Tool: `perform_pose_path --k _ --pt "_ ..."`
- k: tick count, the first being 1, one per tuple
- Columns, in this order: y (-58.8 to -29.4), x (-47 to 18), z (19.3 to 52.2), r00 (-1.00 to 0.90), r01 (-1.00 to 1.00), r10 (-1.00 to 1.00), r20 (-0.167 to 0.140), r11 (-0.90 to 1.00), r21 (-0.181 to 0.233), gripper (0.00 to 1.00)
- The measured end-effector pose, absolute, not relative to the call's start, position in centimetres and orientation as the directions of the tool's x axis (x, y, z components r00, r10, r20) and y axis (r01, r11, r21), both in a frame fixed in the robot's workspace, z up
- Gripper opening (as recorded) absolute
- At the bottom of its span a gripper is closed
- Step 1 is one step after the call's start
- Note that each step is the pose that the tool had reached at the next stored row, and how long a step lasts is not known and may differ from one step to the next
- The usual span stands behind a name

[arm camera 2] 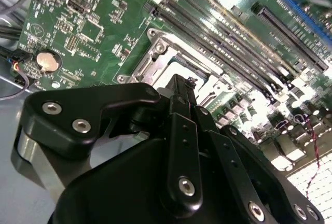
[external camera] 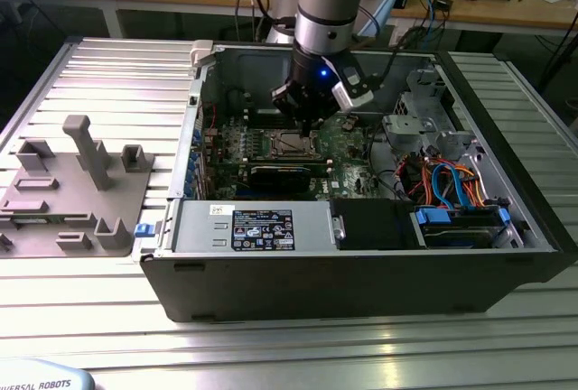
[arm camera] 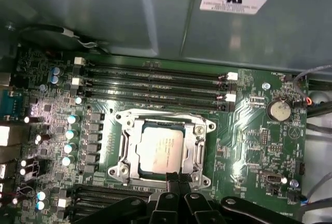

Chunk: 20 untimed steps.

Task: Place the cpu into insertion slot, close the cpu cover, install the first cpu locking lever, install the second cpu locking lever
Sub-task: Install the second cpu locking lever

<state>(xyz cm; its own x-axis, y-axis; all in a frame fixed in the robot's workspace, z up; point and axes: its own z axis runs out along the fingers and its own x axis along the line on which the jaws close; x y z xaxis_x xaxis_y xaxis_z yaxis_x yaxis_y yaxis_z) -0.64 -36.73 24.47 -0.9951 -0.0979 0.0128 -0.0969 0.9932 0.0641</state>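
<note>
Exterior view first: my pincer (external camera: 312, 122) hangs inside the open computer case (external camera: 361, 273) on the counter (external camera: 289, 354), directly over the insertion slot (external camera: 291, 144). First wrist view: just beyond my fingertips (arm camera: 173, 178), drawn together and holding nothing, the cpu (arm camera: 161, 148) sits in the slot with the cpu cover (arm camera: 165, 123) folded down around it; I judge a slip off the frame edge could scrape the green board (arm camera: 249, 130). Second wrist view: the tips touch the cover's edge; I leave all print unread.

One cpu (arm camera: 161, 150); one cpu cover (arm camera: 163, 121); one coin cell (arm camera: 279, 110)
</note>
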Motion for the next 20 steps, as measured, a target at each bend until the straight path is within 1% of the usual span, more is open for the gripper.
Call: perform_pose_path --k 3,4,5,6,12,20 --pt "-37.7 -0.6 24.4 -0.995 -0.097 -0.098 0.011 0.992 0.085 0.11" --pt "-38.2 -0.6 24.4 -0.995 -0.097 -0.098 0.009 0.990 0.102 0.11" --pt "-39.1 -0.7 24.3 -0.995 -0.097 -0.099 0.006 0.986 0.138 0.11" --pt "-39.7 -0.8 24.2 -0.995 -0.097 -0.099 0.004 0.983 0.154 0.11" --pt "-40.7 -1.9 23.8 -0.995 -0.097 -0.099 0.003 0.981 0.166 0.11" --pt "-41.0 -3.6 23.3 -0.995 -0.097 -0.099 0.001 0.978 0.184 0.11"
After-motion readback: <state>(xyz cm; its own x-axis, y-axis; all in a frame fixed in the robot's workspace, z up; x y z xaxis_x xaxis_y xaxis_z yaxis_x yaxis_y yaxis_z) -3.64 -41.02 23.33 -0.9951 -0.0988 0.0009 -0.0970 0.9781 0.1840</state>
